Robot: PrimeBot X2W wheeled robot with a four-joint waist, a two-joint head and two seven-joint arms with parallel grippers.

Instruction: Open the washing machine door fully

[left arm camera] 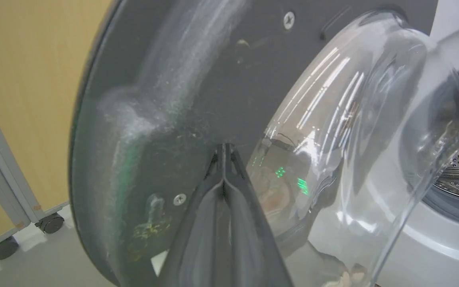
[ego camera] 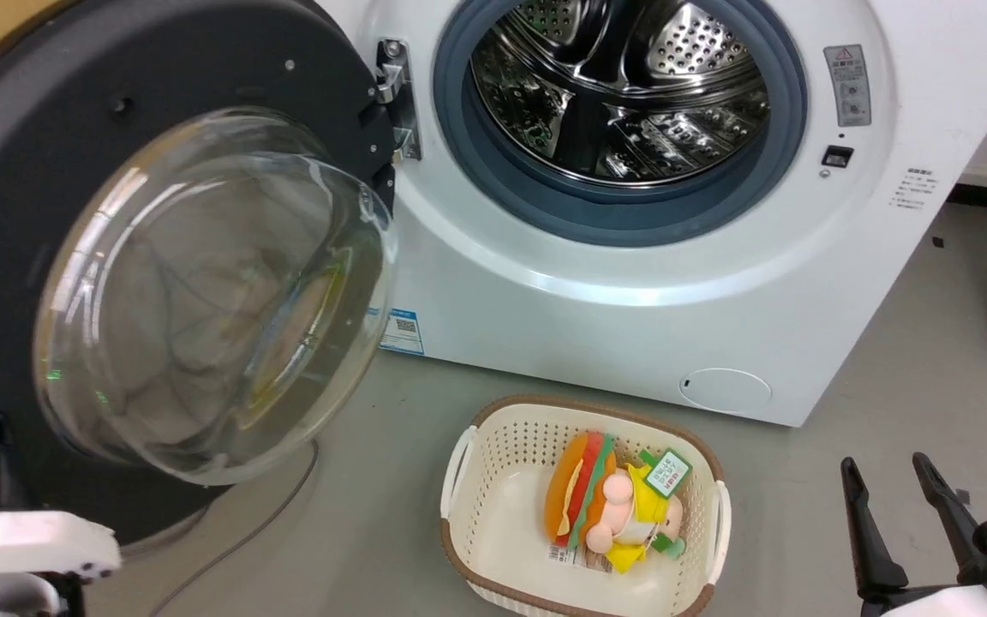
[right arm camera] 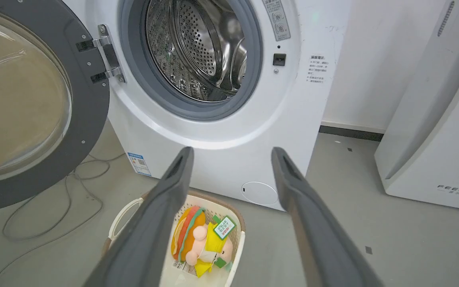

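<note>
Washing machine door hangs wide open left of the washing machine, inner face out, drum bare. Left gripper, fingers pressed together, noses against that dark face beside the glass bowl; right gripper hovers spread apart near the basket. A glancing push could skid the tips onto the glass and lose the door.

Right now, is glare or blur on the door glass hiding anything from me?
Head view: reflections smear the glass of the washing machine door; what's behind reads murky. Left wrist view: white streaks and green glints on the glass; the left gripper, shut, looks soft. Right wrist view: sharp, though the wide angle stretches the open right gripper.
</note>
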